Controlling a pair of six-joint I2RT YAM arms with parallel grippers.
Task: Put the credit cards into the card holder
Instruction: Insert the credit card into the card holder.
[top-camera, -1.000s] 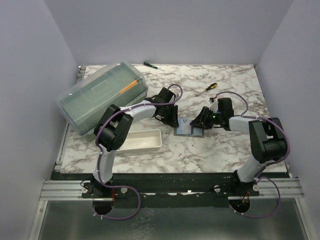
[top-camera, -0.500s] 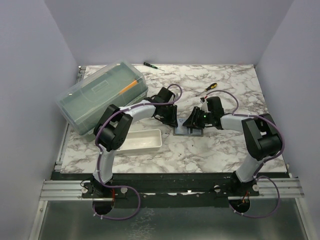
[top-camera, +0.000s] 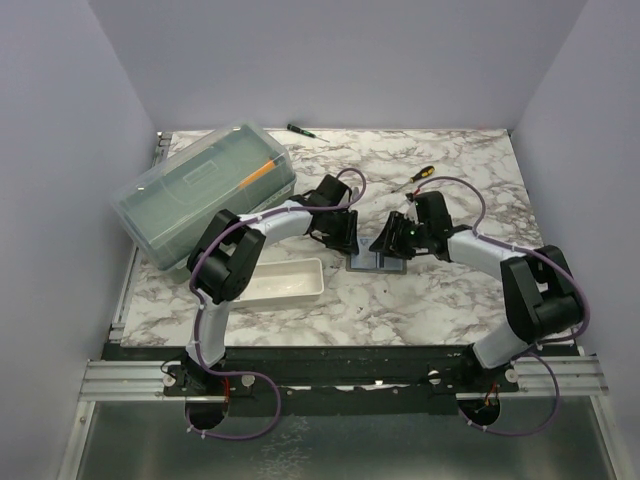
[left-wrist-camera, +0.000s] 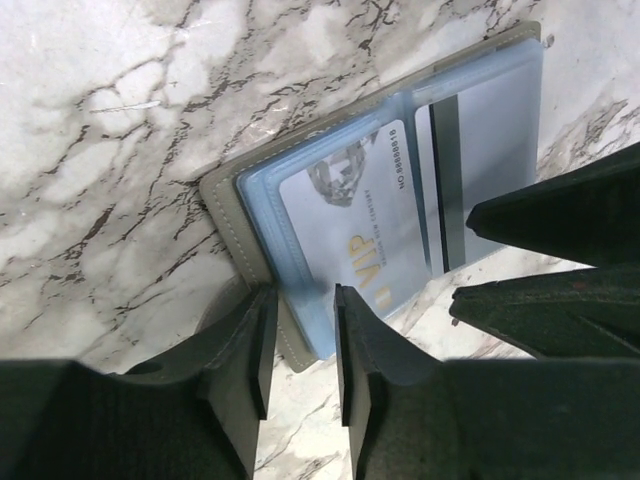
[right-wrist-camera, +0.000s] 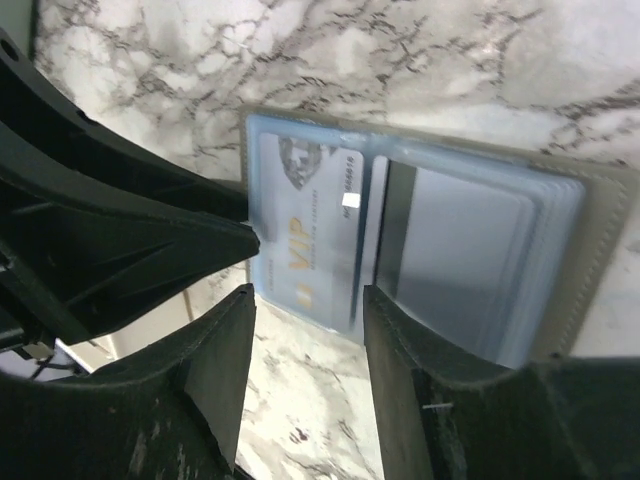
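The card holder (top-camera: 375, 261) lies open on the marble between both grippers, its grey cover (left-wrist-camera: 222, 195) (right-wrist-camera: 602, 250) showing rectangular bluish clear sleeves. A pale credit card printed VIP (left-wrist-camera: 350, 220) (right-wrist-camera: 310, 230) sits in a sleeve, and beside it lies a card with a dark stripe (left-wrist-camera: 480, 160) (right-wrist-camera: 460, 250). My left gripper (top-camera: 342, 240) (left-wrist-camera: 300, 300) stands slightly open astride the holder's near corner. My right gripper (top-camera: 388, 245) (right-wrist-camera: 308, 300) is open at the sleeves' edge, with bare marble between its fingers.
A white oblong tray (top-camera: 285, 282) lies left of the holder. A large translucent greenish lidded box (top-camera: 205, 190) fills the back left. Two screwdrivers (top-camera: 418, 175) (top-camera: 298, 129) lie towards the back. Each wrist view shows the other gripper's black fingers (left-wrist-camera: 560, 215) (right-wrist-camera: 120, 240) close by.
My right gripper has shifted slightly at the card holder and its jaws have widened. The left gripper has stayed at the holder's left side.
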